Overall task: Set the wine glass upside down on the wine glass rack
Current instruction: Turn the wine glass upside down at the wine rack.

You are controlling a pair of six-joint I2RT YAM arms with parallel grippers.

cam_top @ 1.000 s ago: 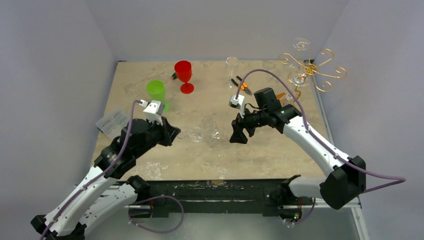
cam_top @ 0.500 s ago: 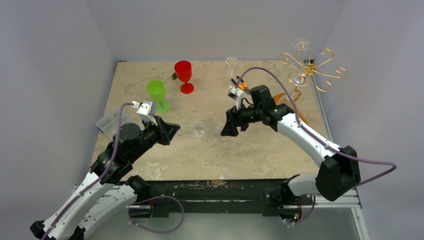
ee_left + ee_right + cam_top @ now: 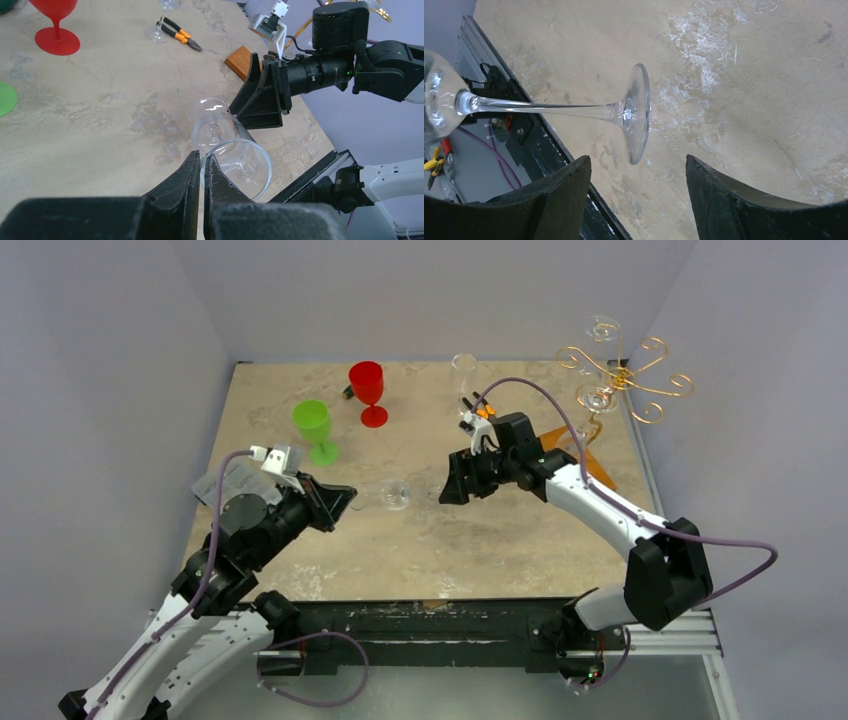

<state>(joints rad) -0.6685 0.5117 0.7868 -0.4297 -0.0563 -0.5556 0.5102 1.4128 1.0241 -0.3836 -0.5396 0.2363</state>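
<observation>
A clear wine glass [image 3: 396, 494] lies level above the table, bowl to the left and foot to the right. My left gripper [image 3: 349, 499] is shut on the rim of its bowl [image 3: 228, 146], one finger inside and one outside [image 3: 201, 156]. My right gripper [image 3: 447, 490] faces it from the right, open, with the glass's round foot [image 3: 637, 117] just ahead of its spread fingers [image 3: 636, 159] and not between them. The wine glass rack [image 3: 626, 377], gold wire on an orange-brown wooden base [image 3: 592, 464], stands at the far right corner with two clear glasses on it.
A red goblet [image 3: 367, 390] and a green goblet [image 3: 313, 426] stand at the back left. A clear flute [image 3: 464, 373] and orange-handled pliers [image 3: 485, 411] are behind my right arm. A clear plastic box [image 3: 224, 481] lies at the left edge.
My right gripper has moved left and back, closing in on the glass's foot. My left gripper has risen slightly with the glass still in it.
</observation>
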